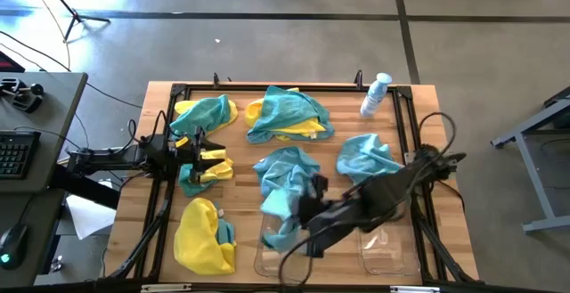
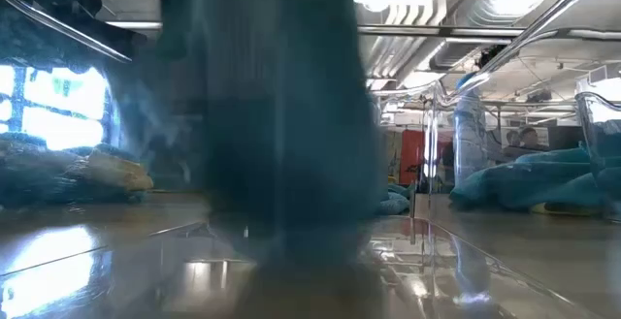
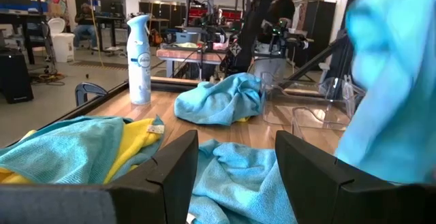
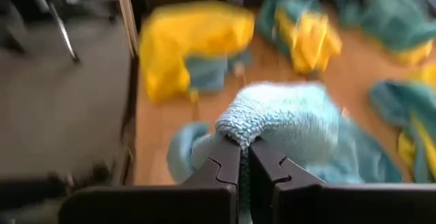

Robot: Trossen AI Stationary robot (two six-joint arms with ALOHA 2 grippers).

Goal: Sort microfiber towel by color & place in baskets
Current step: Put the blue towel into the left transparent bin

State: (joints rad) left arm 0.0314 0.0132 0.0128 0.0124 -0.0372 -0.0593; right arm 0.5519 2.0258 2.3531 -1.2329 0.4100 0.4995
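The table [image 1: 427, 106] is pale wooden planks inside a dark frame, standing on a grey concrete floor; a desk with a keyboard [image 1: 16, 150] and mouse sits off its left side. Teal and yellow towels lie in heaps across the wood: a teal-over-yellow pile [image 1: 287, 115] at the far middle, a teal one [image 1: 367, 155] near the right edge, a mostly yellow one [image 1: 205, 235] at the near left. A white spray bottle [image 1: 375, 94] stands at the far right corner. Two clear baskets sit at the near edge, one [image 1: 272, 256] under the right arm and one [image 1: 390, 250] just right of it. The right gripper [image 4: 245, 149] is clamped tight on a teal towel [image 4: 286, 118], which hangs over the left-hand basket; the low view shows that cloth as a blurred teal curtain. The left gripper [image 3: 235, 159] stands part open and empty over the table's left side, beside a small yellow and teal heap [image 1: 207, 170]. Beyond lies an open workshop with benches and a person seated far off.
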